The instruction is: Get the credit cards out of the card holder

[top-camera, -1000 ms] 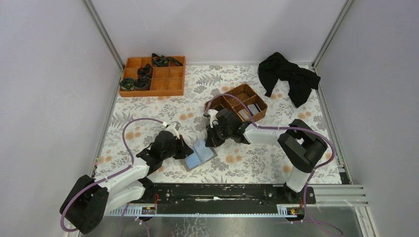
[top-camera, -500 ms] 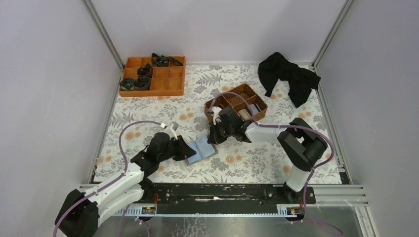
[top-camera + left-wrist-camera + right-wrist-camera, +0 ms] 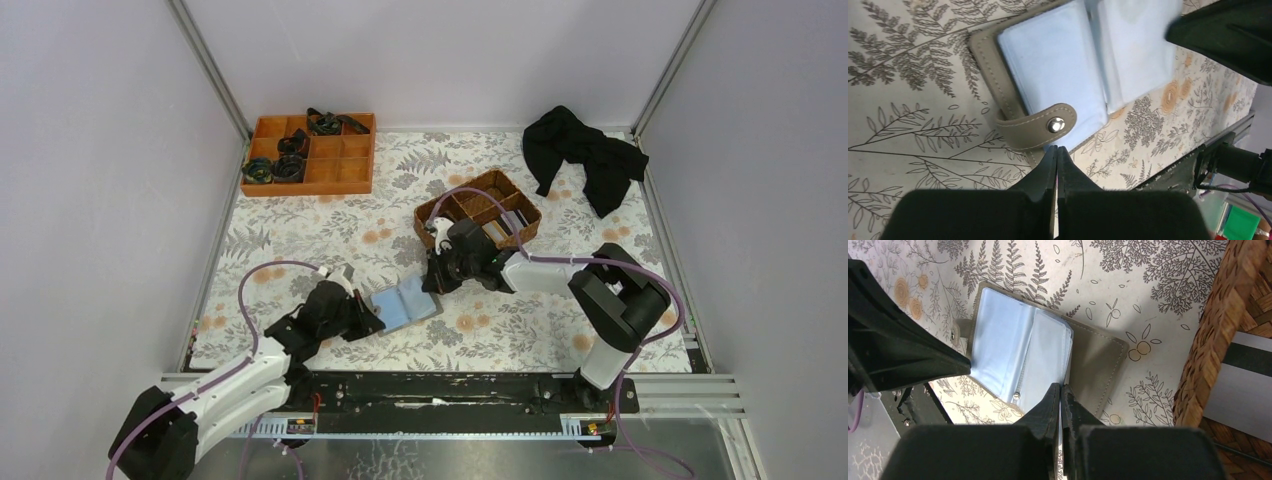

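Observation:
The card holder [image 3: 402, 303] lies open on the floral cloth, pale blue sleeves inside a beige cover with a snap strap [image 3: 1048, 125]. It also shows in the right wrist view [image 3: 1023, 355]. My left gripper [image 3: 367, 320] is shut, its tips [image 3: 1056, 148] at the holder's near edge just below the strap. My right gripper [image 3: 433, 282] is shut at the corner of the right sleeve stack [image 3: 1061, 386], with the edge of the pale blue sleeve at its fingertips. Credit cards [image 3: 510, 221], grey and dark [image 3: 1243, 390], lie in the wicker basket [image 3: 478, 190].
The wicker basket's wall [image 3: 1223, 325] stands close to the right of my right gripper. An orange divided tray [image 3: 345, 172] with dark items sits at the back left. A black cloth [image 3: 585, 155] lies at the back right.
My left arm has drawn back toward the near left. The card holder has stayed in about the same place and still lies open. My right gripper has stayed at its right edge.

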Controlling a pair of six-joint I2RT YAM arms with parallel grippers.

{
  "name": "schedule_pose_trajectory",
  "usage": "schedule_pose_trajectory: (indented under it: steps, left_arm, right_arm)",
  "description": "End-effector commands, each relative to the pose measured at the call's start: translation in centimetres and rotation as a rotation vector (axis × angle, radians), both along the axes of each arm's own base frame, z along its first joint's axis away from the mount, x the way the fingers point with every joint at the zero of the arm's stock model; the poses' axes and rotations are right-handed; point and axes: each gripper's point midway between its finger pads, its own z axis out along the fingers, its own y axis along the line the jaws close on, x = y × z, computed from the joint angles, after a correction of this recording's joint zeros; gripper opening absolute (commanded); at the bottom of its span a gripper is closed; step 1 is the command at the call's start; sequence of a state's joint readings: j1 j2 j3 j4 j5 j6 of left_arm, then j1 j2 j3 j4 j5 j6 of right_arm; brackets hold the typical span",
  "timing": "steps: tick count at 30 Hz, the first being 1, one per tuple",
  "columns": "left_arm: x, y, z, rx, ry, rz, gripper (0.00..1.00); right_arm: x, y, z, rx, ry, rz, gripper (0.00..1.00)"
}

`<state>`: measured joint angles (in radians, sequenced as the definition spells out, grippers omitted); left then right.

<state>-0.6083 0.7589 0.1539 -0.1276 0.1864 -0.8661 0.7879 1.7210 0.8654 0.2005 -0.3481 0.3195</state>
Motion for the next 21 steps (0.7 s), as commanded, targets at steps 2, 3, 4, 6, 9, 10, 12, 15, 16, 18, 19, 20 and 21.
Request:
schedule_pose_trajectory:
  steps: [2, 3, 4, 6, 9, 10, 12, 15, 16, 18, 19, 20, 21]
  left_arm:
    - [0.5, 1.2, -1.5, 0.068, 0.003, 0.057, 0.0]
    - [0.7, 1.2, -1.7, 0.075, 0.004, 0.06, 0.0]
    - [0.9, 1.1, -1.7, 0.08, 0.003, 0.062, 0.0]
    - [1.2, 1.1, -2.1, 0.1, 0.01, 0.063, 0.0]
    - [1.5, 0.8, -2.3, 0.094, 0.012, 0.055, 0.0]
    - [1.4, 0.6, -2.4, 0.088, 0.015, 0.051, 0.0]
    - [1.4, 0.4, -2.6, 0.079, 0.021, 0.048, 0.0]
    - [1.2, 0.5, -2.9, 0.078, 0.029, 0.045, 0.0]
    - [1.2, 0.4, -2.9, 0.077, 0.028, 0.044, 0.0]
    - [1.1, 0.5, -3.0, 0.078, 0.029, 0.044, 0.0]
    - [1.1, 0.5, -3.0, 0.077, 0.025, 0.044, 0.0]
    - [1.1, 0.5, -2.9, 0.076, 0.025, 0.043, 0.0]
    - [1.1, 0.5, -2.9, 0.076, 0.025, 0.044, 0.0]
  right_arm:
    - [0.2, 0.6, 2.3, 0.077, -0.047, 0.016, 0.03]
    - [0.0, 0.5, 2.2, 0.079, -0.045, 0.02, 0.1]
    - [-0.1, 0.5, 2.1, 0.08, -0.043, 0.024, 0.17]
    - [-0.2, 0.5, 2.0, 0.078, -0.037, 0.025, 0.24]
    - [-0.3, 0.4, 3.1, 0.096, -0.056, 0.021, 0.29]
    - [-0.3, 0.3, 3.1, 0.095, -0.058, 0.021, 0.3]
    - [-0.3, 0.1, 3.3, 0.094, -0.066, 0.014, 0.31]
    - [-0.3, 0.0, 3.6, 0.093, -0.072, 0.014, 0.31]
    - [-0.4, 0.0, 3.7, 0.095, -0.071, 0.016, 0.31]
    - [-0.4, 0.1, 3.8, 0.097, -0.071, 0.021, 0.31]
    - [-0.5, 0.2, 3.8, 0.099, -0.07, 0.026, 0.31]
    - [-0.5, 0.3, 3.9, 0.101, -0.068, 0.026, 0.31]
    - [-0.5, 0.3, 3.8, 0.1, -0.067, 0.029, 0.3]
